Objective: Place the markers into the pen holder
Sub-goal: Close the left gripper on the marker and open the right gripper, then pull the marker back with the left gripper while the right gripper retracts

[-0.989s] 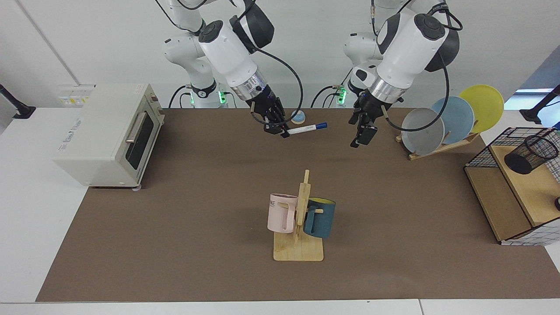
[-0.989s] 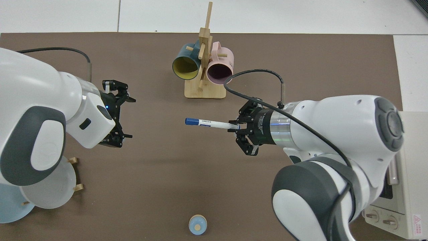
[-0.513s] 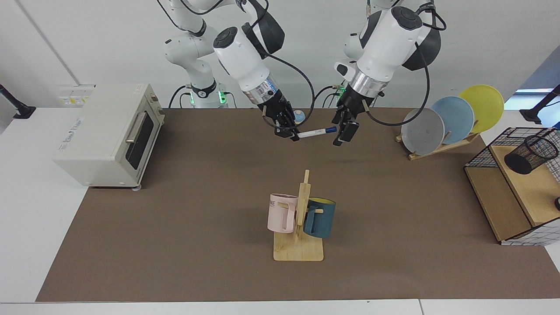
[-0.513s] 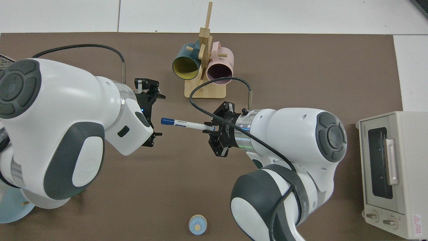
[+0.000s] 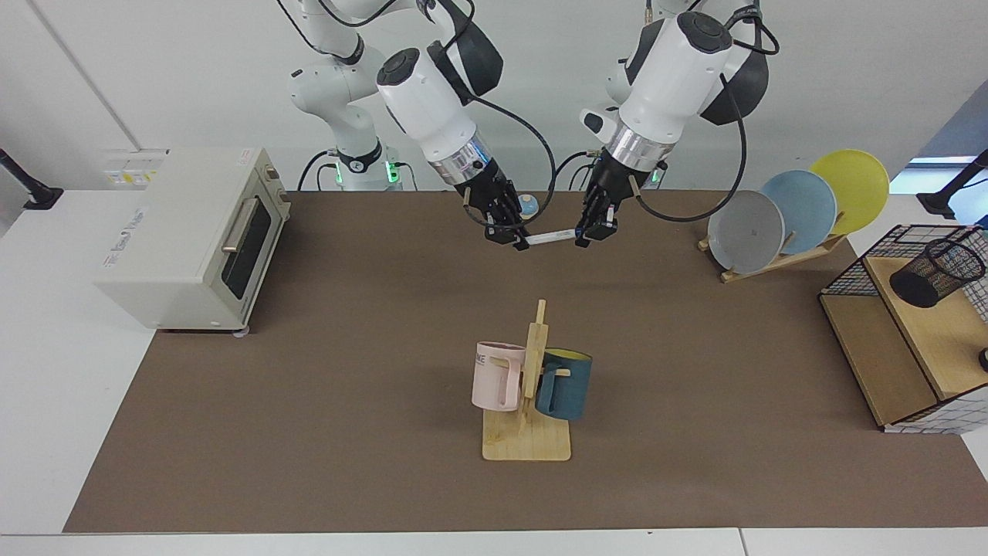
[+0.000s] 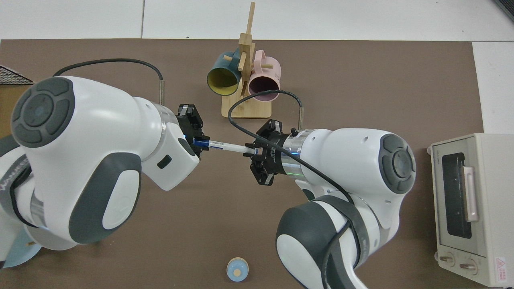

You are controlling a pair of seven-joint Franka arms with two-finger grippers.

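Note:
The white marker (image 5: 552, 235) (image 6: 227, 146) hangs level above the mat at the far middle, spanning the two grippers. My right gripper (image 5: 519, 241) (image 6: 252, 151), coming from the facing view's left, is shut on its white end. My left gripper (image 5: 587, 234) (image 6: 199, 142), coming from the right, has its jaws closed around the blue-capped end. The pen holder (image 5: 935, 272), a small black mesh cup, stands upright on a wooden board inside the wire basket (image 5: 888, 255) at the far right. It is out of the top view.
A wooden mug rack (image 5: 529, 440) (image 6: 245, 108) with a pink and a dark blue mug stands mid-table. A toaster oven (image 5: 193, 232) (image 6: 461, 208) sits at the facing view's left. A plate rack (image 5: 795, 208) stands beside the basket. A small blue round object (image 5: 529, 205) (image 6: 237, 269) lies near the arm bases.
My left gripper swung in from the plate side, reached the marker's blue cap and closed on it. My right gripper carried the marker a little toward it and kept hold.

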